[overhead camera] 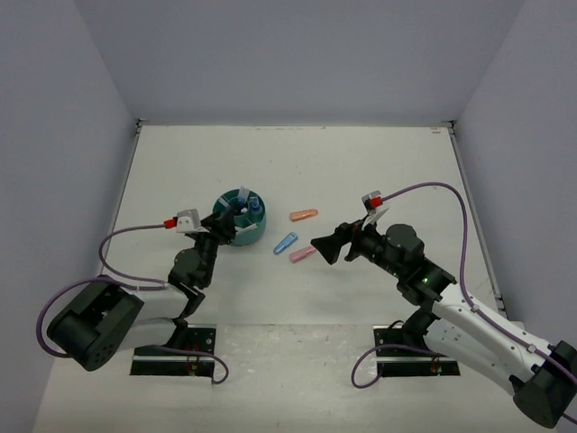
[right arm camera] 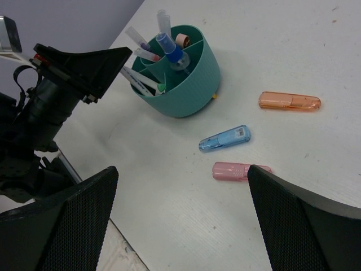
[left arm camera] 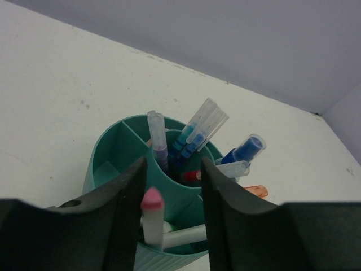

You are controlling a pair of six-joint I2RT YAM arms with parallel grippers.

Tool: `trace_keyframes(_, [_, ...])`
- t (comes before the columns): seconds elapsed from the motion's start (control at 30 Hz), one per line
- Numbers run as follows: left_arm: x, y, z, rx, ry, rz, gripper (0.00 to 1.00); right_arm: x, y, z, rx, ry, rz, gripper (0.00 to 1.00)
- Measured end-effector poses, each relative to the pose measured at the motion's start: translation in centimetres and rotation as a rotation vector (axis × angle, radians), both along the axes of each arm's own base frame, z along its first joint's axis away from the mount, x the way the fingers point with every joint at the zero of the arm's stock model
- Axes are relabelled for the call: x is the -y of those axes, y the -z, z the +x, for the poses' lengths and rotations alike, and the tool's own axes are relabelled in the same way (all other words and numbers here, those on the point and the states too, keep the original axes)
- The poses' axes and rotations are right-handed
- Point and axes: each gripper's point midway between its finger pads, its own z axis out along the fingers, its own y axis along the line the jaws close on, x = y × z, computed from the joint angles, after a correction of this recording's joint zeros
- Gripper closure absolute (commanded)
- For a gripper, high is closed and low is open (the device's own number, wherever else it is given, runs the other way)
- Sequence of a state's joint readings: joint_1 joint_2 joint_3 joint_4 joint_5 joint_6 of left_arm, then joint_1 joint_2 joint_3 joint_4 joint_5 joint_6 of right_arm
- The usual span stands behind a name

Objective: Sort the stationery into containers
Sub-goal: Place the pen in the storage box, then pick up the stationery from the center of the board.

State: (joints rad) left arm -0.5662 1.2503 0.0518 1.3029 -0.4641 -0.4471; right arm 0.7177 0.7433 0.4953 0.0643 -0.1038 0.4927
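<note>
The round teal organizer (overhead camera: 242, 219) holds several pens and a blue-capped bottle (left arm camera: 243, 149). My left gripper (overhead camera: 223, 229) is open at its near rim. In the left wrist view the gripper (left arm camera: 174, 165) has its jaws on either side of a white pen with a pink tip (left arm camera: 152, 217). The pen stands in the near compartment, close to the left finger (left arm camera: 127, 212). Three stubby markers lie on the table: orange (overhead camera: 304, 215), light blue (overhead camera: 285, 243) and pink (overhead camera: 302, 254). My right gripper (overhead camera: 322, 245) is wide open and empty, beside the pink marker (right arm camera: 234, 170).
The white table (overhead camera: 379, 162) is walled on three sides. In the right wrist view the orange marker (right arm camera: 289, 101) and the blue marker (right arm camera: 224, 139) lie right of the organizer (right arm camera: 186, 84). The left arm's fingers (right arm camera: 93, 65) reach to the organizer's left rim.
</note>
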Motion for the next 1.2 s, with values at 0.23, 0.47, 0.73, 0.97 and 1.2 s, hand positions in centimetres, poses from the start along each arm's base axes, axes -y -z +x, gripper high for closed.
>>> trace_keyframes(0.23, [0.3, -6.9, -1.8, 0.19, 0.034, -0.152, 0.2, 0.0, 0.3, 0.2, -0.008, 0.008, -0.007, 0.01])
trace_keyframes(0.47, [-1.2, -13.6, -5.0, 0.371, 0.069, -0.326, 0.0, 0.0, 3.4, 1.4, -0.135, 0.068, -0.102, 0.06])
trace_keyframes(0.73, [0.5, -15.4, -2.4, 0.001, 0.028, -0.271, 0.0, 0.6, 8.7, 5.2, -0.471, 0.333, -0.345, 0.27])
trace_keyframes(0.97, [0.9, -13.1, -1.4, -0.351, -0.072, -0.154, 0.0, -0.6, 11.7, 3.2, -0.612, 0.437, -0.365, 0.29])
trace_keyframes(1.2, [-2.8, -8.5, -5.1, -0.538, -0.202, -0.117, 0.0, -2.6, 11.2, 3.5, -0.642, 0.461, -0.282, 0.33])
